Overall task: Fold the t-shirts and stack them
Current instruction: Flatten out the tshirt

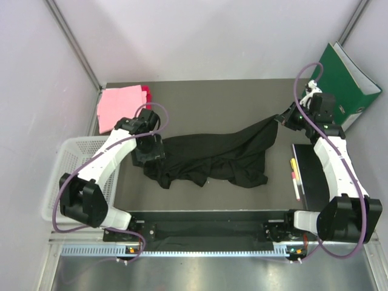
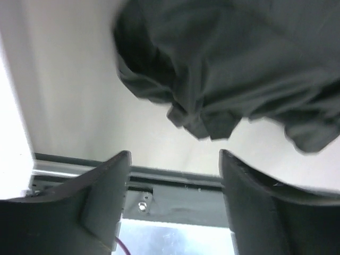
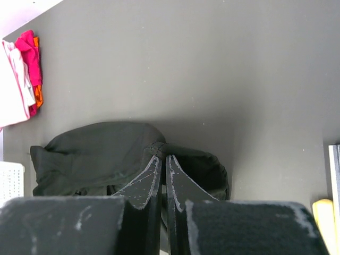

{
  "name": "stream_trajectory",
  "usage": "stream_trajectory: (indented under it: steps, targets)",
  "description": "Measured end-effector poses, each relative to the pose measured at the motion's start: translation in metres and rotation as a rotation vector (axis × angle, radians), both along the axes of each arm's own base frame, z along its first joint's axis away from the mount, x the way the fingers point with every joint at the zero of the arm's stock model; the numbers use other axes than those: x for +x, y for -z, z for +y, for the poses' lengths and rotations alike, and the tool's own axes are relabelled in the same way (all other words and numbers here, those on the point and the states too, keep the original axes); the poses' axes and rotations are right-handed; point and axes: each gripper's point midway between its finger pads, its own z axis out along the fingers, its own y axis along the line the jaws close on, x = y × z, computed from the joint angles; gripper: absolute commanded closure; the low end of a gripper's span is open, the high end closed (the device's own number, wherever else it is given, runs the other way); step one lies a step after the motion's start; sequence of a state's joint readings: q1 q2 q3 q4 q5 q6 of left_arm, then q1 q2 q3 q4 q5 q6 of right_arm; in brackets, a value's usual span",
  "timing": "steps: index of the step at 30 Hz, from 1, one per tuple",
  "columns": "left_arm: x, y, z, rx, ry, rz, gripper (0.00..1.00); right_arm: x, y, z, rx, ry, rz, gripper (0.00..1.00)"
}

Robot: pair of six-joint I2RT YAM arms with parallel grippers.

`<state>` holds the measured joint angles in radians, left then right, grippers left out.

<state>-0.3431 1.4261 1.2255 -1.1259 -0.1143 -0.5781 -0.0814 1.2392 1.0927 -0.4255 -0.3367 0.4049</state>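
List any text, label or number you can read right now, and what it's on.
None can be read.
black t-shirt: crumpled, no lettering showing in any view.
green binder: any label is too small and blurred to make out.

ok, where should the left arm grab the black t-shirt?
Probably the bunched left end of the black t-shirt, nearest the open left gripper, coming down from above on the left. The right gripper pinches the opposite corner, so a grip there should let the cloth stretch flat between them.
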Motion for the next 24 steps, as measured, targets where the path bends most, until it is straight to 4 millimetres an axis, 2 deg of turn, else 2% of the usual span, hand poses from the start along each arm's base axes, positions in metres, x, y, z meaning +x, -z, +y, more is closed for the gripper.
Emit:
stream_trajectory:
  steps: [4,7,10,17,22,24]
  targets:
    - [-0.025,0.017,-0.009,-0.073,0.019,0.073,0.32,0.000,-0.001,0.002,0.005,-0.009,-0.004,1.00]
    - [-0.039,0.018,-0.016,-0.126,0.032,0.081,0.22,0.000,0.000,0.003,0.010,-0.017,-0.007,1.00]
    - [-0.047,0.019,-0.023,-0.160,0.037,0.087,0.20,0.000,0.004,0.005,0.015,-0.024,-0.002,1.00]
    - [-0.043,0.036,-0.039,-0.205,0.044,0.104,0.29,-0.002,0.012,0.006,0.022,-0.033,0.012,1.00]
    - [-0.033,0.054,-0.055,-0.210,0.068,0.121,0.27,-0.002,0.013,0.009,0.030,-0.045,0.010,1.00]
    - [-0.030,0.062,-0.062,-0.205,0.078,0.133,0.36,-0.003,0.015,0.009,0.032,-0.048,0.016,1.00]
